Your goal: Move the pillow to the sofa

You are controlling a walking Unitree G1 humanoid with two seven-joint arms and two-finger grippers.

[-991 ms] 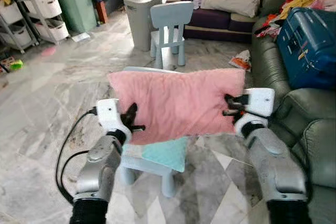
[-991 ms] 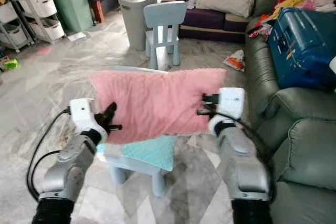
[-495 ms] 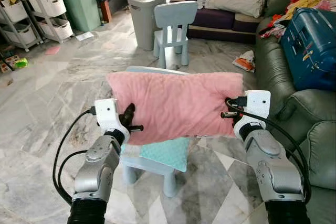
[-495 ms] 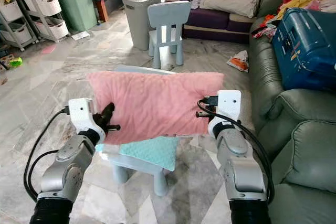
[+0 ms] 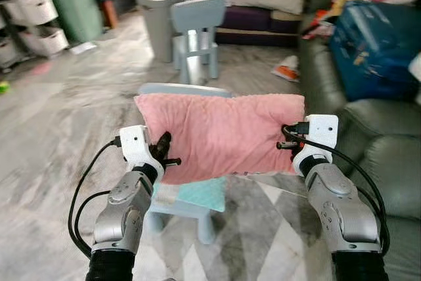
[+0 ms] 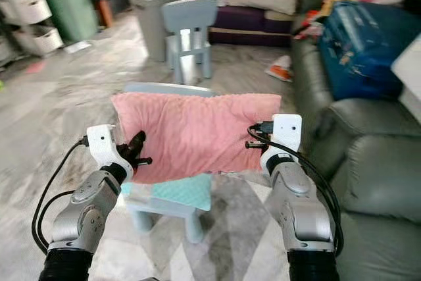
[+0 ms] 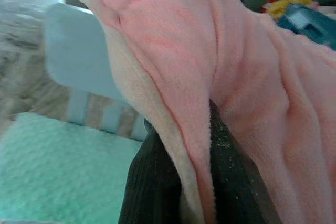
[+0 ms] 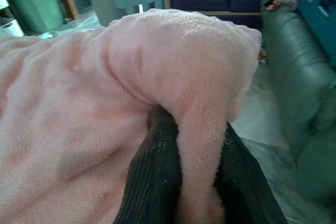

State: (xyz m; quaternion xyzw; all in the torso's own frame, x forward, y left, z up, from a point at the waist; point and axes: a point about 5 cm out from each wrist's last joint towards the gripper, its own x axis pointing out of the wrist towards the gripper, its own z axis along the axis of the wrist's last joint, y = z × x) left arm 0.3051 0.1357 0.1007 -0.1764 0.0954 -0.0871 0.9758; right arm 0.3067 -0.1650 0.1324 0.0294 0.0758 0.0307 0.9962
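Two tools, left tool (image 5: 163,151) and right tool (image 5: 287,135), each pinch closed on one end of the pink pillow (image 5: 222,135), spreading it level above the small blue chair (image 5: 187,199), the green sofa (image 5: 378,156) alongside.

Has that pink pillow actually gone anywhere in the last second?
Cannot tell: the pink pillow sits the same between both grippers, above the small blue chair; the blurred background shifted, so the camera moved.

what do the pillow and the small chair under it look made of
Pillow: soft pink plush or fleece, by its fuzzy nap and the way it bunches between the gripper fingers. Chair: likely moulded plastic, pale blue, smooth and matte, with thick rounded legs.
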